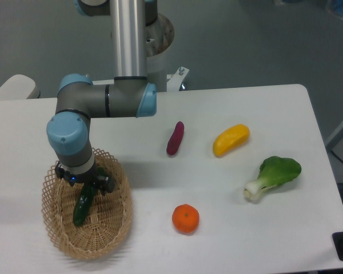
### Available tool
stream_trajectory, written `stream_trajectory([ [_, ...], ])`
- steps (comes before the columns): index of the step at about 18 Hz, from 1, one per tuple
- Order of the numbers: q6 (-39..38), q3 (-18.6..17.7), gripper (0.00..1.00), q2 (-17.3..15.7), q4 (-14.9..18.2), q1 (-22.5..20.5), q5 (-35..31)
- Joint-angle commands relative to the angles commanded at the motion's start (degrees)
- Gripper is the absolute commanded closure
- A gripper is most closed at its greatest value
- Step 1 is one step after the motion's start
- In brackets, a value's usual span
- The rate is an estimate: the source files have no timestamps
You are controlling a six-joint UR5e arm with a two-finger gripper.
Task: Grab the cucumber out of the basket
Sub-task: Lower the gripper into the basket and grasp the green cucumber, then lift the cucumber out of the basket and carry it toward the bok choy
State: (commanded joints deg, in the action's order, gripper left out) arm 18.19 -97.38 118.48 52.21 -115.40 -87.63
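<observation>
The gripper is down inside the basket at the near left, right over the far end of the cucumber lying there, jaws open, so next comes a firm pinch and lift.

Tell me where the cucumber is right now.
The cucumber lies inside the basket at the table's front-left in the camera view, its upper end under the gripper, far left of the orange.
</observation>
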Motion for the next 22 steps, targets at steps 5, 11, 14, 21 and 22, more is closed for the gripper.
stream_trajectory([
  [5,0.0,0.35,0.6,-0.35,0.09,0.0,0.09],
  [11,0.35,1.05,0.81,-0.53,0.0,-0.09,0.0],
  [14,1.05,2.28,0.81,-0.79,0.18,-0.18,-0.44],
  [21,7.81,6.41,0.82,-5.36,2.02,-4.47,-0.44],
  [22,9.74,6.85,0.82,-5.88,2.28,-5.79,-0.44],
])
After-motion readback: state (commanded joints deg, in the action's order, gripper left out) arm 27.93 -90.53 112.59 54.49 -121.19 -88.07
